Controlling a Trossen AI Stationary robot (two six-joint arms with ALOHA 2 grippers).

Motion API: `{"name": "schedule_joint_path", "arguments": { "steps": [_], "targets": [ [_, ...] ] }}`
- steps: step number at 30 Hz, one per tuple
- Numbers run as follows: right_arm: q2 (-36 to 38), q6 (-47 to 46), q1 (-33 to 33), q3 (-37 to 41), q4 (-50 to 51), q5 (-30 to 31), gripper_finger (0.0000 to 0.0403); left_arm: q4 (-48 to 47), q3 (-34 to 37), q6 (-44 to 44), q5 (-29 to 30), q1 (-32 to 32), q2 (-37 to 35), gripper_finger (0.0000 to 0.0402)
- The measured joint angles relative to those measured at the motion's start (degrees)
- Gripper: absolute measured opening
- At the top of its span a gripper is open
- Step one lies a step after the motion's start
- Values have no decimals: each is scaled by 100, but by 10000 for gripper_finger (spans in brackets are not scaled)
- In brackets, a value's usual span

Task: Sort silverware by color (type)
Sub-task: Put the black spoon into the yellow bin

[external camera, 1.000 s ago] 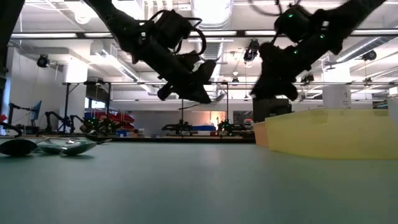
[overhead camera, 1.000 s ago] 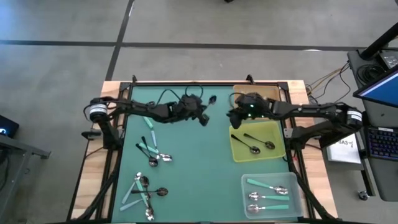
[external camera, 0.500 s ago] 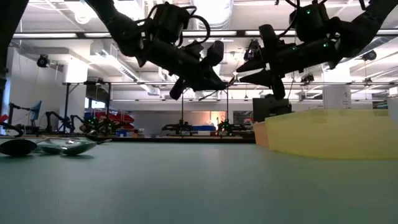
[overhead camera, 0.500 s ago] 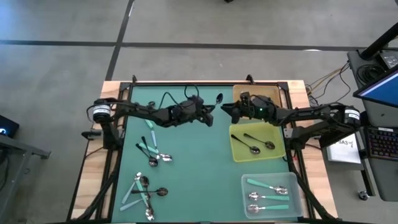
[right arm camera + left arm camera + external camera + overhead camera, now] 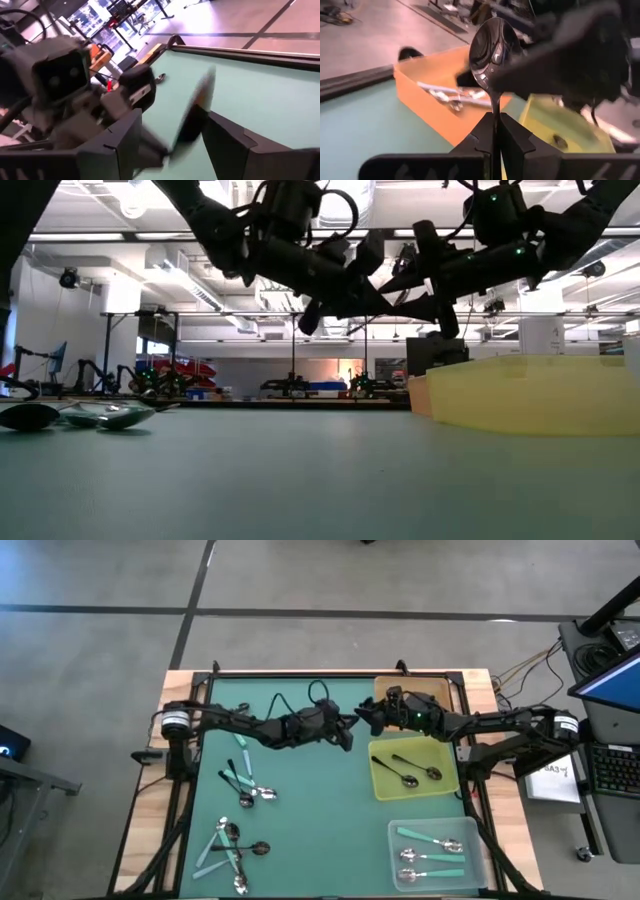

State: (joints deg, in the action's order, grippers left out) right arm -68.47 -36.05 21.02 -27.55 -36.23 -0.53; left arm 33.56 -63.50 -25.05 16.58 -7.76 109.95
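The left tool (image 5: 495, 131) is clamped on the thin stem of a glossy dark spoon (image 5: 490, 52), bowl upright above the green desk (image 5: 310, 800). The right tool (image 5: 170, 137), fingers spread, meets it beside the yellow tray (image 5: 385, 785).

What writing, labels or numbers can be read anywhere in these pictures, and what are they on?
None can be read.
White sheet beside the table's right edge: dark print, too small to read.
Screen at far right: too small to read.
Left gripper's fingers: pale marks like numbers, too unclear to read.
Trays and spoons: no lettering shows.
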Motion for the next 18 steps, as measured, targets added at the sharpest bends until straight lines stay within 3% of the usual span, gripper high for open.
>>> {"name": "schedule_joint_path", "arguments": {
  "steps": [6, 13, 18],
  "targets": [
    [4, -2, 2, -2, 132, 433, 150, -13, -92, 30, 61, 43, 75, 0],
    [7, 131, 61, -19, 334, 567, 24, -37, -152, 65, 119, 40, 92, 0],
    [57, 290, 108, -19, 401, 544, 11, -287, -276, 54, -121, 29, 92, 16]
  ]
}}
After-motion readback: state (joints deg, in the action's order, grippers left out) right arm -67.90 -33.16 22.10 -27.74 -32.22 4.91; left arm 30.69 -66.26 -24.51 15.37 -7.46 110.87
